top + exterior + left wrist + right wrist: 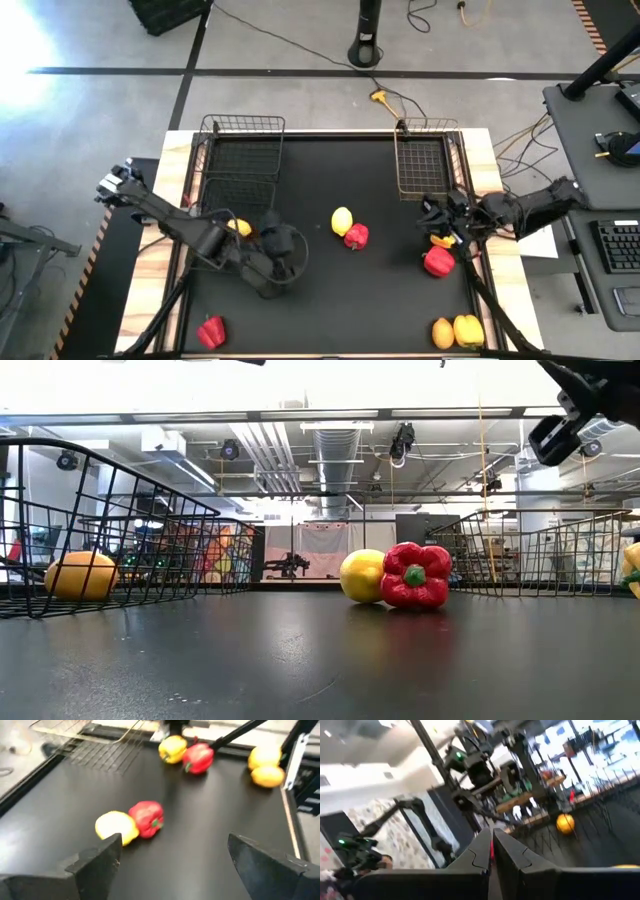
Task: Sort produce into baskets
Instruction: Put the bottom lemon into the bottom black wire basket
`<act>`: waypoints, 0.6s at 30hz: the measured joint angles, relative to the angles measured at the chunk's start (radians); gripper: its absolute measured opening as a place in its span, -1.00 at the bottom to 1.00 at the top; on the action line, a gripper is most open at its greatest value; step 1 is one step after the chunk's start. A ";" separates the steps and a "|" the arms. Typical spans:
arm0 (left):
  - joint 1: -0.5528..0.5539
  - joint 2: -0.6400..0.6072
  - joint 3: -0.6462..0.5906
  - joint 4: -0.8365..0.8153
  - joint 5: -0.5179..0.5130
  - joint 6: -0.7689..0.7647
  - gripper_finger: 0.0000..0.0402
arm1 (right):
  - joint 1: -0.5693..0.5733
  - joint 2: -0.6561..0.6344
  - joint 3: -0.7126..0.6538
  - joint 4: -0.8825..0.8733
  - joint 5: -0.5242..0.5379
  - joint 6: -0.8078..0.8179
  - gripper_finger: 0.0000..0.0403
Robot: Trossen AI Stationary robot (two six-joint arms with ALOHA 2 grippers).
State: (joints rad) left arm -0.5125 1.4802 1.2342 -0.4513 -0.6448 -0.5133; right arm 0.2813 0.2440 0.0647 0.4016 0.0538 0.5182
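My left gripper [292, 256] [175, 851] is open and empty over the mat, left of a yellow lemon [342, 220] [116, 826] and a red pepper [356, 237] [146, 818] that lie touching at mid-table. My right gripper [433, 214] [492, 849] is shut and empty, raised above the table [560, 430], beside a yellow pepper [443, 240] and a red pepper [438, 262]. A wire basket [240, 160] stands far left and another [425, 160] far right. An orange oval [82, 573] lies inside the left basket.
An orange oval [443, 333] and a yellow pepper [468, 330] lie at the near right corner, and a red pepper [211, 332] lies at the near left. The black mat [330, 300] is bare between them. Cables lie on the floor beyond the table.
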 joint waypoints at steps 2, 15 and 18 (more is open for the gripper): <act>0.001 0.039 -0.015 0.080 -0.001 0.018 0.72 | 0.046 0.101 0.047 -0.002 0.030 -0.002 -0.94; -0.018 0.231 0.050 0.194 -0.006 0.033 0.72 | 0.450 0.827 0.716 -0.819 0.159 0.307 -0.94; -0.037 0.232 0.045 0.192 -0.060 0.032 0.72 | 0.523 0.977 0.900 -1.105 0.098 0.503 -0.94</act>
State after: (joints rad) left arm -0.5499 1.7126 1.2789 -0.2597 -0.7048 -0.4812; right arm 0.8039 1.2209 0.9648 -0.7032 0.1519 1.0208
